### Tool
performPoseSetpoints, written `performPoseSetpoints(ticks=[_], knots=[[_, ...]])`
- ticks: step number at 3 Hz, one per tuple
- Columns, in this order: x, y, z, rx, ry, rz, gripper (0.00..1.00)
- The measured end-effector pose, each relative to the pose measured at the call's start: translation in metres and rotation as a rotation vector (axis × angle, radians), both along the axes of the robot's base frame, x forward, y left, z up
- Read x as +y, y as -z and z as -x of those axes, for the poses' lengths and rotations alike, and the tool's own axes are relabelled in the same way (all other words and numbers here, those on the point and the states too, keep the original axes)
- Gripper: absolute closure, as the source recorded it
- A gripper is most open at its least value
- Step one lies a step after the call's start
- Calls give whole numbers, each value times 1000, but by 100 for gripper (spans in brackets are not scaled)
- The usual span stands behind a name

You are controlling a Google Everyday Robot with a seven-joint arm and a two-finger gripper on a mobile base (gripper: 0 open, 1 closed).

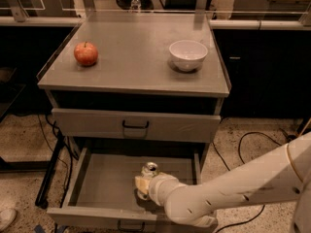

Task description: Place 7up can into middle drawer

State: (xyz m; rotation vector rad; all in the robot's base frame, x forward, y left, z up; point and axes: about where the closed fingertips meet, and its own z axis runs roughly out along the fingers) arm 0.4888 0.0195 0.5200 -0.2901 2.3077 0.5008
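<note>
The middle drawer (104,183) is pulled open below the closed upper drawer front. The 7up can (149,169) stands upright inside it, right of the floor's centre, its shiny top showing. My white arm reaches in from the lower right. The gripper (142,184) is down in the drawer right at the can, its yellowish fingers (141,183) against the can's lower body. The arm hides most of the can's side.
A red apple (86,53) and a white bowl (187,55) sit on the grey cabinet top (131,57). The upper drawer front (136,125) is closed with a black handle. Cables lie on the floor on both sides.
</note>
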Motion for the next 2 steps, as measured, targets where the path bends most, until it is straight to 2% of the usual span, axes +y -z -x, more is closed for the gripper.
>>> performPoseSetpoints(ticks=[1,2], knots=[[-14,17,-17,-33,99,-6,100],[-21,34,-23,-27,151,-24,100]])
